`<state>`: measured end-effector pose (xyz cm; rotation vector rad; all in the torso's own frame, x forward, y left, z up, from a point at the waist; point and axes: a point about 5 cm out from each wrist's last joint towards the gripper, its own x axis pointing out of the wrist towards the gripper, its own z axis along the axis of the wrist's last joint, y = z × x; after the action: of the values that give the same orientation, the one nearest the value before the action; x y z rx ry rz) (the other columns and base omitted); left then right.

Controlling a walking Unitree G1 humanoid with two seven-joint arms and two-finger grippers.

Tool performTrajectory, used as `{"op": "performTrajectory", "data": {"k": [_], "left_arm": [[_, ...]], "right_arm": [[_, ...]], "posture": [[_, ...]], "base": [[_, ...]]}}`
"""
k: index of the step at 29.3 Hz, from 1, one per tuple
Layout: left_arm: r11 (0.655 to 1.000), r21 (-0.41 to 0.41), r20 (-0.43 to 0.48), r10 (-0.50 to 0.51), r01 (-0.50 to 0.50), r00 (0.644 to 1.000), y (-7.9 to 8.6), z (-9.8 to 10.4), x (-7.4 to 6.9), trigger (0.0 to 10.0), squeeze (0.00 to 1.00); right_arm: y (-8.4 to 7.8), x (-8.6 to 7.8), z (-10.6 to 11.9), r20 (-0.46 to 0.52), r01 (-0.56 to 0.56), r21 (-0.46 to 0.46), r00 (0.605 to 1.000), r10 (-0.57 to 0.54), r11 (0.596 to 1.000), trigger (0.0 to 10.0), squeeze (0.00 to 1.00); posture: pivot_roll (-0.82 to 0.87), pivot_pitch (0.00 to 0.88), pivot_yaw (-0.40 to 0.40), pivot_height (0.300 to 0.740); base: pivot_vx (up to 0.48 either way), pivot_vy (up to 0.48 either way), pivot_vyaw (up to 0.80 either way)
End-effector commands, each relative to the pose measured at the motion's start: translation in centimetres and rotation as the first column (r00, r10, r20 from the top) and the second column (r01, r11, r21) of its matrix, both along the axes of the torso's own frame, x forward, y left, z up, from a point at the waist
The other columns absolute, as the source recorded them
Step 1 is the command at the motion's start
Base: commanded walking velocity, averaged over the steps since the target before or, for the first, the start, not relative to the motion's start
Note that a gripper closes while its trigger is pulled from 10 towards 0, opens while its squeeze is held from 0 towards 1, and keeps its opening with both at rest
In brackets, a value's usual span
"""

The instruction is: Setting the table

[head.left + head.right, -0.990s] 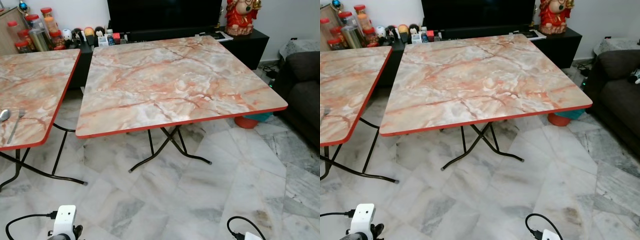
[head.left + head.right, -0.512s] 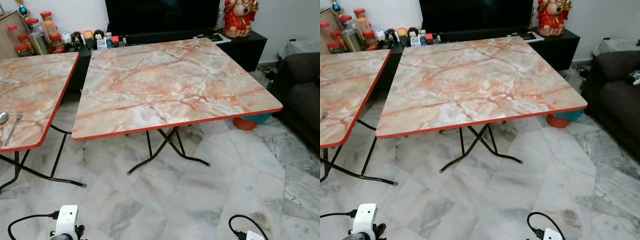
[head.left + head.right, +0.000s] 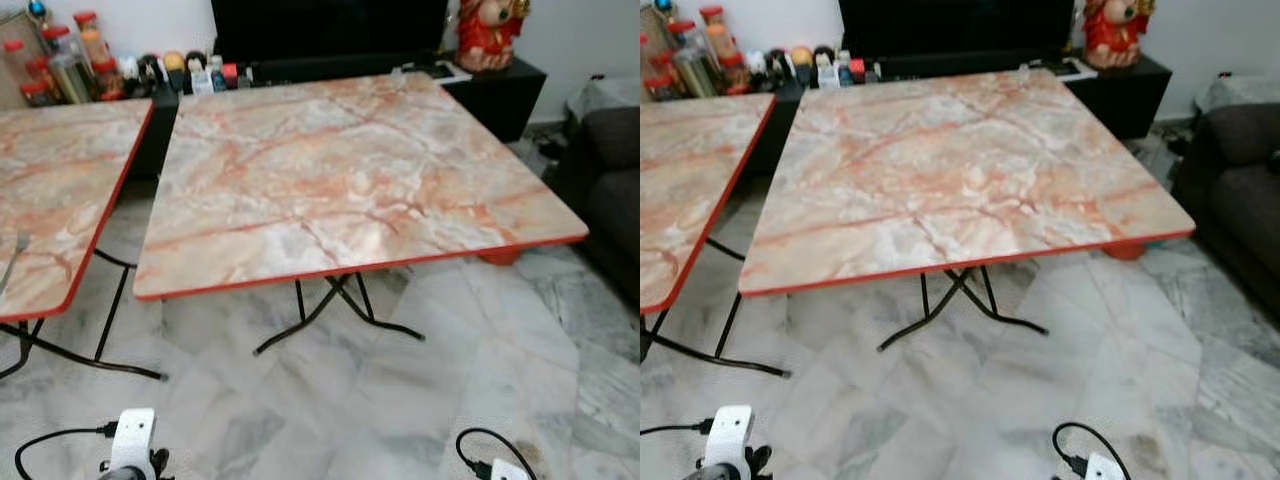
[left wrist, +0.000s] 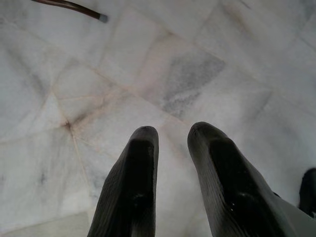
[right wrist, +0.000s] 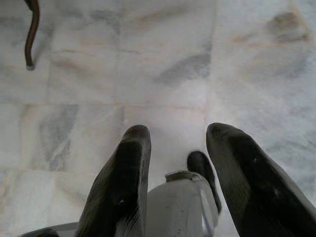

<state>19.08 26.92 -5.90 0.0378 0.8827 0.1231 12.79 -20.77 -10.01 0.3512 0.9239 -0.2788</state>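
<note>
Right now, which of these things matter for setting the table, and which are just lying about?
For the job:
- the near folding table, its top bare
- the second table to the left
- a utensil handle at that table's edge
- left pincer and right pincer, both open over the floor

Lying about:
- jars
- red figurine
- sofa

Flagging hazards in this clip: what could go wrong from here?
1. The folding table's black legs splay out over the marble floor; a step closer could catch one.
2. The fork on the neighbouring table lies near its red edge, so a bump could knock it off.
</note>
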Motion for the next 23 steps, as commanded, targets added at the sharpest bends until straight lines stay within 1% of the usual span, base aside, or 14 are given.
{"op": "performTrajectory", "data": {"k": [1,15,20,23], "left_arm": [[1.0,-0.001,-0.01,0.016,-0.016,1.0,0.22,-0.02,-0.13,10.0,0.0],[1.0,-0.005,-0.006,0.018,-0.018,1.0,0.13,-0.01,-0.04,10.0,0.0],[1.0,-0.005,0.001,0.026,-0.026,1.0,0.06,0.0,0.02,10.0,0.0],[1.0,-0.005,-0.009,0.022,-0.022,1.0,0.06,-0.05,-0.06,10.0,0.0]], "right_arm": [[0.01,-0.27,-0.11,-0.013,-0.004,0.004,1.0,0.004,1.0,10.0,0.0],[-0.05,-0.18,-0.07,-0.017,-0.025,-0.005,1.0,0.025,1.0,10.0,0.0],[-0.21,-0.17,-0.05,-0.023,-0.039,-0.016,0.999,0.039,0.999,10.0,0.0],[-0.16,-0.22,-0.09,-0.024,-0.028,-0.005,0.999,0.028,1.0,10.0,0.0]], "posture": [[0.01,0.0,0.025,0.736],[0.01,0.0,0.021,0.736],[0.01,0.0,0.011,0.736],[0.01,0.0,0.009,0.736]], "base": [[0.379,0.0,0.0],[0.372,0.0,0.0],[0.0,0.0,0.67],[0.0,0.0,0.0]]}}
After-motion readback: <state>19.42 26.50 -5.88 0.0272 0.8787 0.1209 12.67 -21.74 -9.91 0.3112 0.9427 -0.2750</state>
